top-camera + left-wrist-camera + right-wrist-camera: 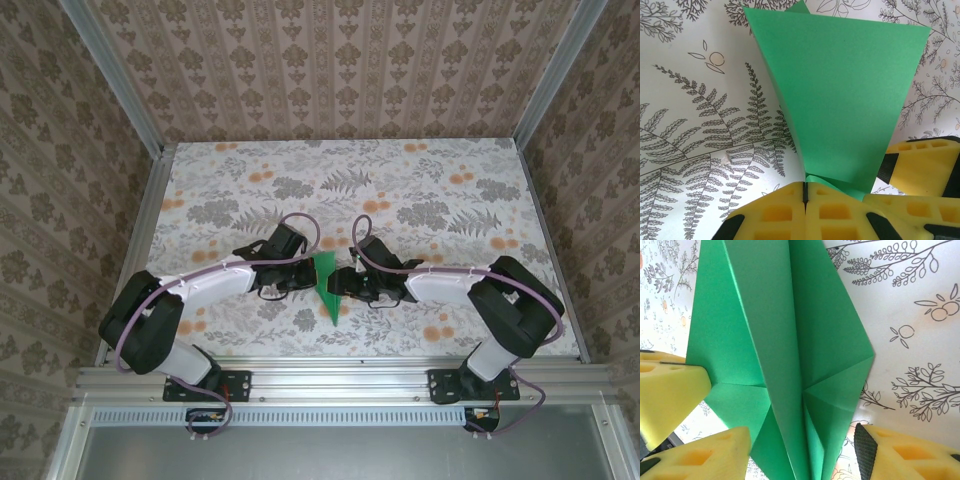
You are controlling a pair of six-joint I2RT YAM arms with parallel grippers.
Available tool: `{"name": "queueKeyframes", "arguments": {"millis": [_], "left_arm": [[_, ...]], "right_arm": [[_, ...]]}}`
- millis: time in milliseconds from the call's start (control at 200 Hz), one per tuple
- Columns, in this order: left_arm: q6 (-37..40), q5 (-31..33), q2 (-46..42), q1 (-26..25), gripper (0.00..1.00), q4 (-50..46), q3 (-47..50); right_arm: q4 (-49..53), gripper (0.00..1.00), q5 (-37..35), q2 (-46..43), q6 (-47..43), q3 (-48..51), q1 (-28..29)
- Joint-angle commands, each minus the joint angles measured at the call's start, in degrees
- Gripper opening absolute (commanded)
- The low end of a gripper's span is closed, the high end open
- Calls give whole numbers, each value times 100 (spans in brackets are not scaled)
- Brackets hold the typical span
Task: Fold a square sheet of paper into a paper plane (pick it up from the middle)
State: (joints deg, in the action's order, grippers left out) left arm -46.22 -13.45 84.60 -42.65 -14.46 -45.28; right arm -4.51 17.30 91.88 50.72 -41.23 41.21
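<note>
We count one folded green paper (325,285) mid-frame, two robot arms, the left arm (200,285) lower left and the right arm (470,290) lower right, plus one flowery table (420,190).

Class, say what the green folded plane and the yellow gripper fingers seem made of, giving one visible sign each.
The paper plane: thin matte paper; it holds sharp creases and flat layers. The yellow fingers: probably moulded or printed plastic, matte, with recessed square pockets.

- The paper plane (785,350) runs off the right wrist view at 12 and 6 o'clock.
- Its lower end shows below both grippers in the top view.
</note>
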Motion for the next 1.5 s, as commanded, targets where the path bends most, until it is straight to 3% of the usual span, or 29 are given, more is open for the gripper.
{"name": "queueKeyframes", "arguments": {"millis": [0, 205, 495, 800, 920, 1130, 1405, 1495], "left_arm": [[162, -105, -48, 42, 0, 40, 87], [131, -114, -45, 38, 0, 48, 99], [139, -117, -40, 51, 0, 40, 91], [117, -101, -32, 48, 0, 57, 103], [105, -113, -33, 47, 0, 57, 98], [80, -128, -66, 47, 0, 92, 119], [47, -131, -191, 47, 0, 175, 169], [43, -158, -362, 47, 11, 363, 254]], "right_arm": [[-9, 59, -21, 90, -6, -131, 49], [-109, 57, 306, 367, -14, -284, 134], [17, 52, 247, 429, -86, -407, 264], [475, 29, -25, 478, -282, -605, 420], [607, 24, -119, 586, -334, -722, 494], [829, 27, -251, 700, -387, -908, 563], [1232, 9, -522, 575, -508, -1086, 624], [1510, 6, -720, 405, -595, -1158, 623]]}}
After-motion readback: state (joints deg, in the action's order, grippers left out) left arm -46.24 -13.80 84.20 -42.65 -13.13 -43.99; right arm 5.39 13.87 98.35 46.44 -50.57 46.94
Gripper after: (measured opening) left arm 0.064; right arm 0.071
